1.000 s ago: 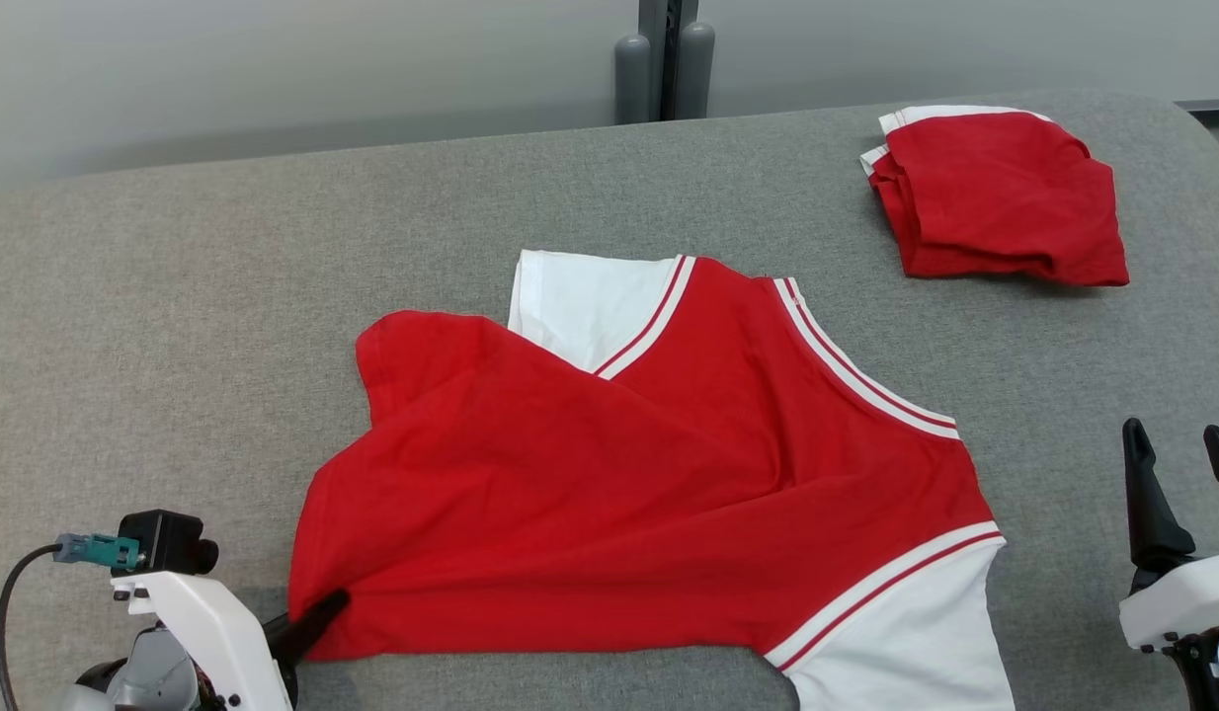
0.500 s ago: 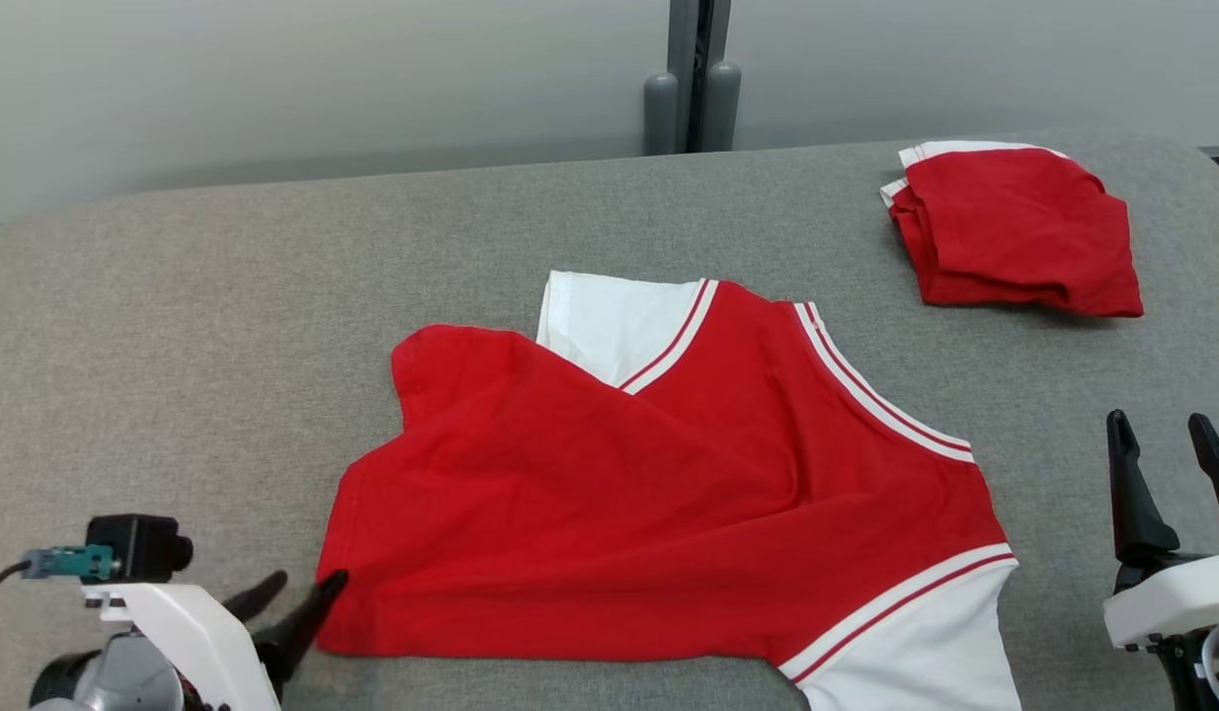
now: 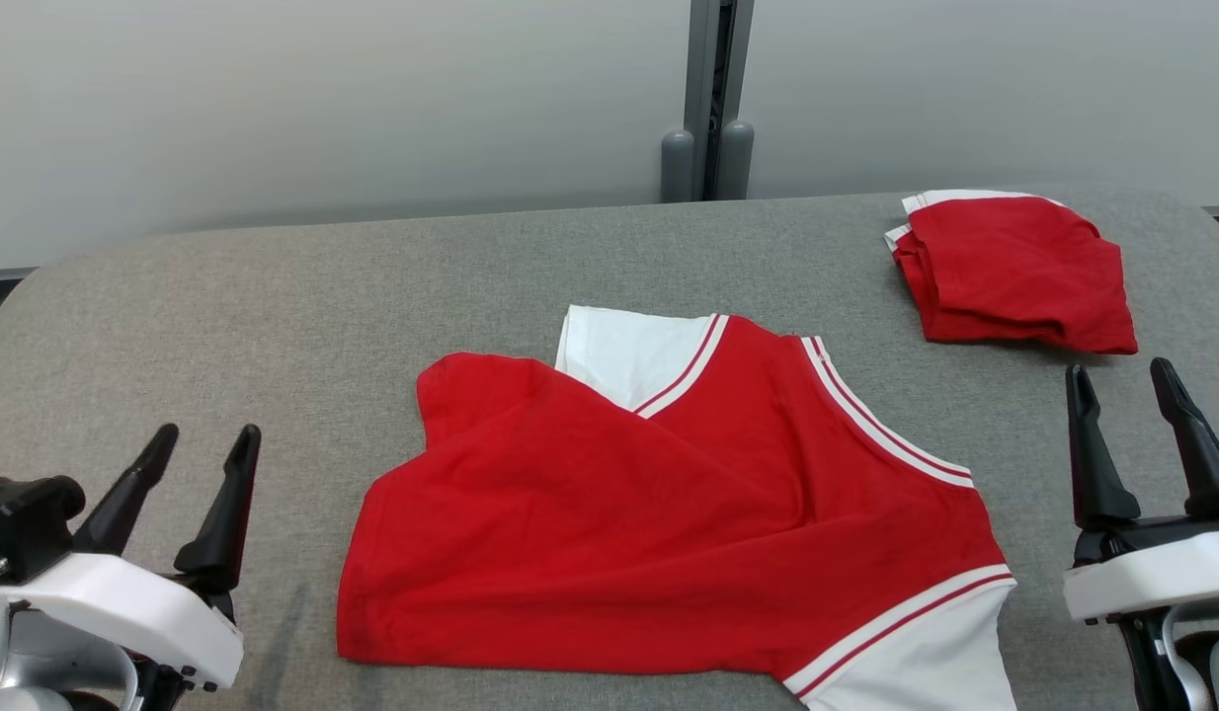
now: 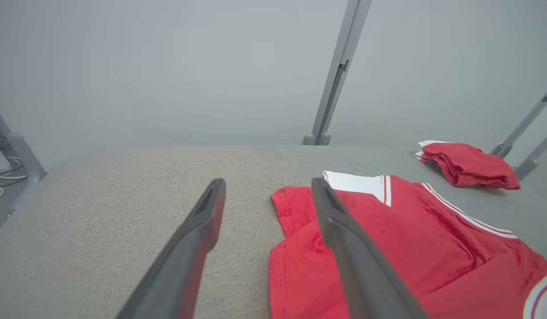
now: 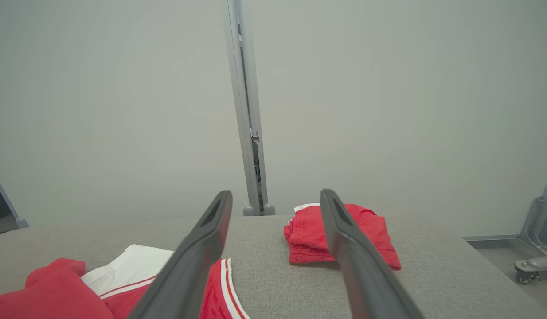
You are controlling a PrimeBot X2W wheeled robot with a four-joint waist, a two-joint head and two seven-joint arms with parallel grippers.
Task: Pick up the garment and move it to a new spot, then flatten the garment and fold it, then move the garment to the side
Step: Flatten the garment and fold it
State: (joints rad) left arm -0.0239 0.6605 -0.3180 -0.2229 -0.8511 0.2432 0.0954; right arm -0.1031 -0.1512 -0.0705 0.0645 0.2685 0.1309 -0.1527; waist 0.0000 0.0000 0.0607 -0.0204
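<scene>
Grey table [image 3: 274,296]: left gripper [image 3: 206,432], right gripper [image 3: 1118,367] spread wide, empty, off garment [image 3: 619,523].

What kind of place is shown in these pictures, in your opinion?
Likely a robot test room, not a home: a grey fabric-covered table, bare partition walls with a metal post, and a red garment spread on it.

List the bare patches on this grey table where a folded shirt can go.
Widest: the left half of the grey fabric table, left of the spread red-and-white shirt. Also the far strip between that shirt and the back edge. Crowded: the right, where the folded red garment lies close to it.
</scene>
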